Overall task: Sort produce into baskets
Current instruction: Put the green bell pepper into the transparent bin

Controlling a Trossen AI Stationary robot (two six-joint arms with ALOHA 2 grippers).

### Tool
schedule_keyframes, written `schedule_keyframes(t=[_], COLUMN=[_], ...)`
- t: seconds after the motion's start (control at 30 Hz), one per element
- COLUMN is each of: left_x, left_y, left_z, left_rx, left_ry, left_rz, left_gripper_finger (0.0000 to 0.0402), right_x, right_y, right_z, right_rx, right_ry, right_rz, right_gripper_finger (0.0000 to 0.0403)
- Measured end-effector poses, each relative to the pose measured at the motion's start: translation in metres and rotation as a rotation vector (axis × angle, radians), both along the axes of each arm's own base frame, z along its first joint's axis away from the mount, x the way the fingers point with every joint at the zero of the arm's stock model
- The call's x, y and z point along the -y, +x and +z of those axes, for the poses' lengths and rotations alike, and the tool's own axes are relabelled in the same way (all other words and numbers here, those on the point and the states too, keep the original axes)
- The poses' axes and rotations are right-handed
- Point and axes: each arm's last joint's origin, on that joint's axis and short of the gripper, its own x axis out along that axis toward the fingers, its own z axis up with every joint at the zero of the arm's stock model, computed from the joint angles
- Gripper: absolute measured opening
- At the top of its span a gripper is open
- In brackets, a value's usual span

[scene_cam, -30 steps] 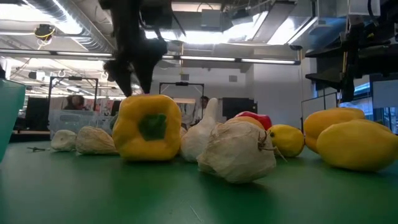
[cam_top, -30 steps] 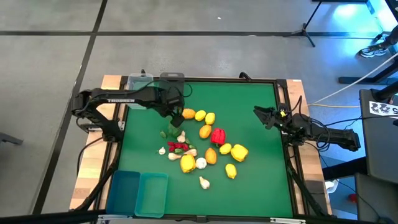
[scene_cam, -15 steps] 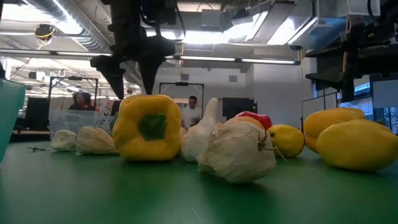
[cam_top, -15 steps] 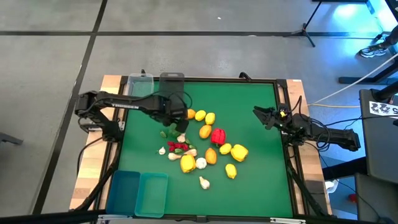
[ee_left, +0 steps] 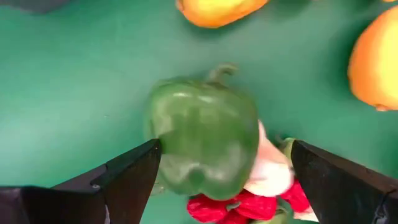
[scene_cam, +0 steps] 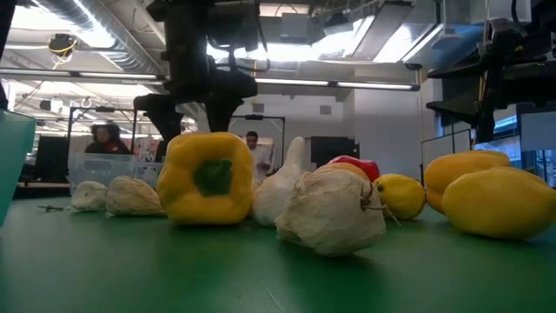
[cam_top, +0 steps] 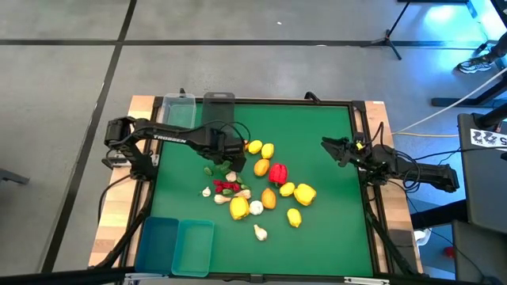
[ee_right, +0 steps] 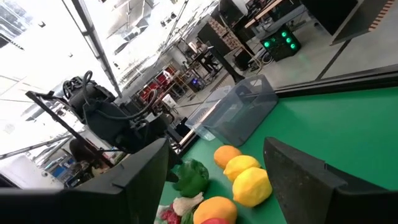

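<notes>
The produce lies in a pile at the middle of the green table [cam_top: 317,119]: lemons [cam_top: 255,146], a red pepper [cam_top: 277,172], a yellow pepper [cam_top: 239,207], garlic bulbs [cam_top: 257,207], red chilies [cam_top: 226,187] and a green bell pepper [cam_top: 214,167]. My left gripper [cam_top: 224,153] is open over the green pepper [ee_left: 205,143], one finger on each side of it. The pepper rests on the table against a garlic bulb [ee_left: 267,174]. My right gripper [cam_top: 329,147] is open and empty at the table's right side.
Two clear baskets [cam_top: 181,107] [cam_top: 219,104] stand at the far edge, left of centre. Two teal baskets [cam_top: 158,241] [cam_top: 194,245] stand at the near left corner. An orange [ee_left: 214,9] and another [ee_left: 376,62] lie close beyond the green pepper. People show in the room behind.
My left gripper has gone from near the clear baskets toward the table's near and right edges, and now stands over the green pepper at the pile's left end. The produce has kept still.
</notes>
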Motion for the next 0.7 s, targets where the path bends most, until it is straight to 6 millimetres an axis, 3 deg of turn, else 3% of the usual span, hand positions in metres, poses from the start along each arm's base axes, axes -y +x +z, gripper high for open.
schedule_keyframes(t=[0.23,0.5,0.7], left_x=[0.001,0.000,0.000], left_y=[-0.006,0.000,0.007], left_z=[-0.012,-0.013,-0.026], left_rx=[-0.030,0.038,0.014], left_ry=[-0.023,-0.023,-0.049], left_rz=[0.034,0.016,-0.024], left_gripper_finger=[0.0356,0.0356,0.0349], right_x=[-0.001,-0.001,-0.001], right_y=[0.000,0.000,0.000], right_z=[0.000,0.000,0.000], right_rx=[0.000,0.000,-0.001], right_ry=[-0.001,-0.003,-0.003], right_rz=[0.019,0.026,0.026], right_gripper_finger=[0.0261,0.0261,0.0261])
